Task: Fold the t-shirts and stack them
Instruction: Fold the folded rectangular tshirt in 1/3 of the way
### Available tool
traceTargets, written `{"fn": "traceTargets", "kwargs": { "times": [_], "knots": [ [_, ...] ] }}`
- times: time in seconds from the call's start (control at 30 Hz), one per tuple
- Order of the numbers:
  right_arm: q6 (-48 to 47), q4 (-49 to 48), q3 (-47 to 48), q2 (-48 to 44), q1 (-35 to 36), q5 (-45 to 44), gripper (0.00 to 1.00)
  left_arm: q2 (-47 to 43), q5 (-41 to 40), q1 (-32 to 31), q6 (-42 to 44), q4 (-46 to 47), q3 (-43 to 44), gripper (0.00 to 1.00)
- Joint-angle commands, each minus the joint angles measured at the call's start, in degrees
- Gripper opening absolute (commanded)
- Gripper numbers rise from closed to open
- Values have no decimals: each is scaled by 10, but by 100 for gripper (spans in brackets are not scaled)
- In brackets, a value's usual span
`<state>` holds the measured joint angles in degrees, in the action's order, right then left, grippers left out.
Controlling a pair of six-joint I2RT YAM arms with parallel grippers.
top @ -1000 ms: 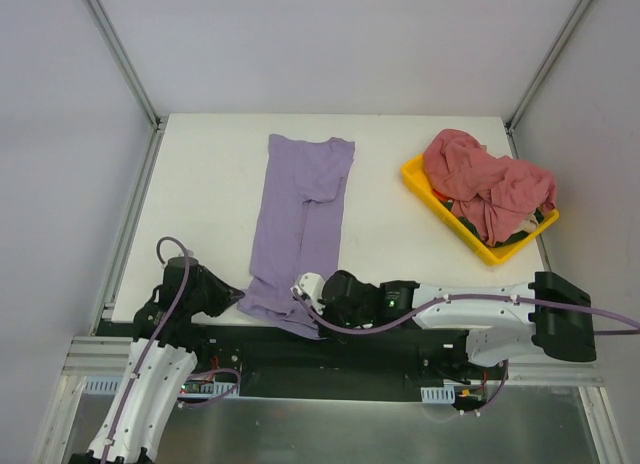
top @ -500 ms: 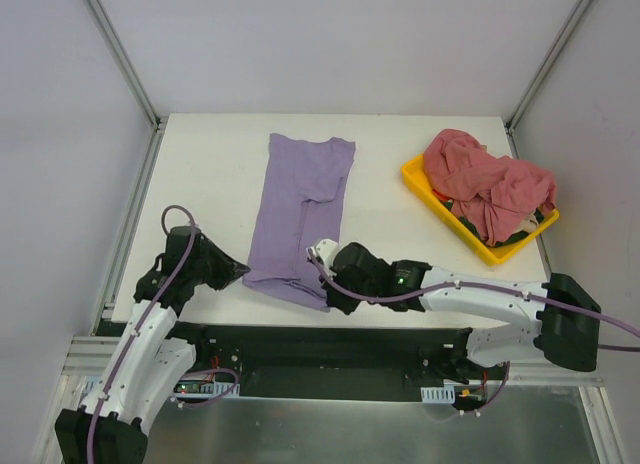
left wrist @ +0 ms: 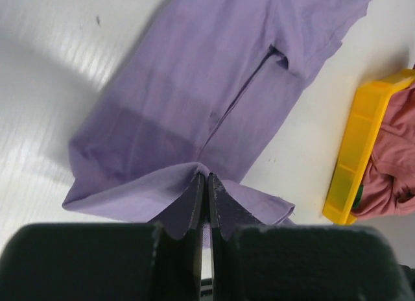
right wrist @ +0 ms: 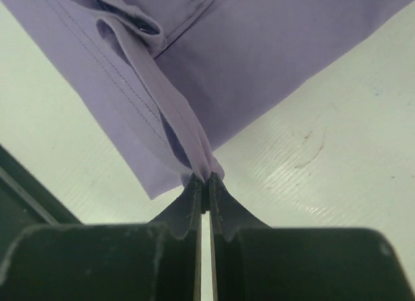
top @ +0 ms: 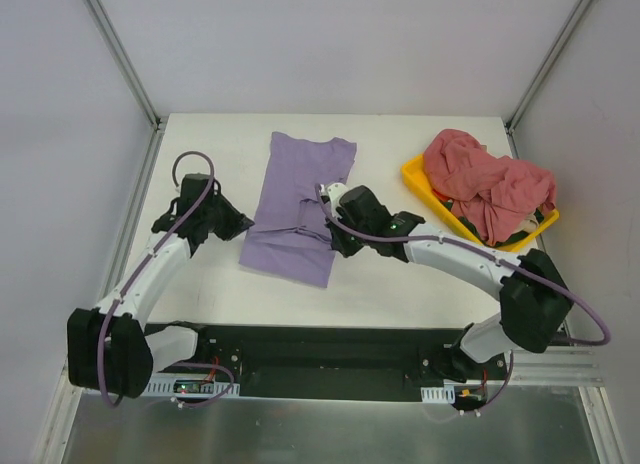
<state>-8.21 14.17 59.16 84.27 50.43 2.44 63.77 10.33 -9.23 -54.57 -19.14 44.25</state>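
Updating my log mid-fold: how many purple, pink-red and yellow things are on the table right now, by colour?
Purple t-shirt: 1
Pink-red cloth heap: 1 (the separate shirts in it cannot be counted)
Yellow tray: 1
Total: 3

Lavender cloth t-shirt (top: 300, 199), bench centre: soft matt knit, smooth, with double-row stitched hems clear in the right wrist view. Crumpled pink-red cloth shirts (top: 485, 184): same matt fabric, heavily creased. Yellow plastic tray (left wrist: 358, 142) at the bench's right edge: smooth, moulded, semi-gloss. White bench (right wrist: 311, 139): fine ribbed grain, slight sheen, a few scuffs. Left fingers (left wrist: 192, 213) and right fingers (right wrist: 189, 213): black matt plastic, edges slightly rough. White arm shells (top: 465, 261): satin plastic with black joints. Frame rails (top: 125, 54) past the bench's far corners: brushed metal.
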Motion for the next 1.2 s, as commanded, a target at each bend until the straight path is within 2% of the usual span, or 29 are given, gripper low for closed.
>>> {"fn": "traceTargets", "kwargs": {
  "times": [0.0, 0.27, 0.57, 0.63, 0.7, 0.8, 0.83, 0.9, 0.93, 0.97, 1.0, 1.07, 1.1, 1.17],
  "knots": [
    [-29, -1, 59, 39, -29, 8, 0, 63, -39, -5, 39, 34, 62, 0],
    [-42, -4, 126, 122, -80, 27, 0, 182, -66, -3, 67, 34, 148, 0],
    [-37, -4, 183, 202, -113, 45, 1, 297, -57, 0, 89, 28, 212, 0],
    [-34, -4, 192, 219, -118, 51, 3, 311, -68, 1, 88, 22, 219, 5],
    [-17, 3, 205, 235, -121, 22, 4, 330, -67, 2, 95, 21, 231, 8],
    [-8, 9, 227, 257, -120, -21, 6, 357, -58, 4, 101, 16, 254, 20],
    [-8, 14, 236, 263, -121, -39, 9, 364, -59, 4, 96, 14, 260, 29],
    [-7, 27, 257, 273, -121, -70, 26, 369, -65, 4, 89, 14, 268, 60],
    [-6, 42, 268, 276, -120, -87, 33, 364, -65, 4, 89, 13, 268, 70],
    [-2, 60, 281, 275, -121, -101, 48, 356, -67, 4, 89, 10, 265, 78],
    [1, 72, 287, 273, -121, -110, 64, 339, -72, 4, 88, 9, 257, 84],
    [6, 76, 276, 243, -117, -125, 83, 295, -90, 4, 87, 9, 230, 96],
    [6, 76, 260, 228, -112, -127, 97, 264, -100, 4, 84, 9, 209, 99],
    [6, 74, 233, 199, -97, -117, 96, 197, -123, 3, 77, 8, 155, 99]
  ]
}}
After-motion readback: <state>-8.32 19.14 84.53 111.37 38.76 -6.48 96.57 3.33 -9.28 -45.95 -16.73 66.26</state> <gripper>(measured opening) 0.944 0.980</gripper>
